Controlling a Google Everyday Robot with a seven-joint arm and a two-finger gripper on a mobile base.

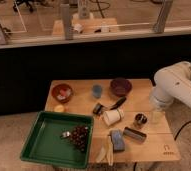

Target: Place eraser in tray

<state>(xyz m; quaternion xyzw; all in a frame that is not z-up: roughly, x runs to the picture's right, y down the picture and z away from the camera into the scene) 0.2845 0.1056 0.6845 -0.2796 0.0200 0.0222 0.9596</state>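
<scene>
The eraser (134, 134) is a small dark oblong block lying on the wooden table (154, 147), right of the blue-grey pad (117, 140) and below the white cup (112, 116). The large dark green tray (45, 142) hangs off the table's front-left corner; it holds a bunch of dark grapes (80, 136) and a small pale item (65, 134). My white arm (178, 86) comes in from the right. My gripper (156, 114) hangs at the table's right edge, above and right of the eraser and apart from it.
A brown bowl (62, 92) and a dark purple bowl (120, 86) stand at the back with a blue cup (97, 91) between them. A black-handled tool (118, 103), a small dark can (139, 119), a yellow item (59, 108) and pale utensils (105, 152) lie around.
</scene>
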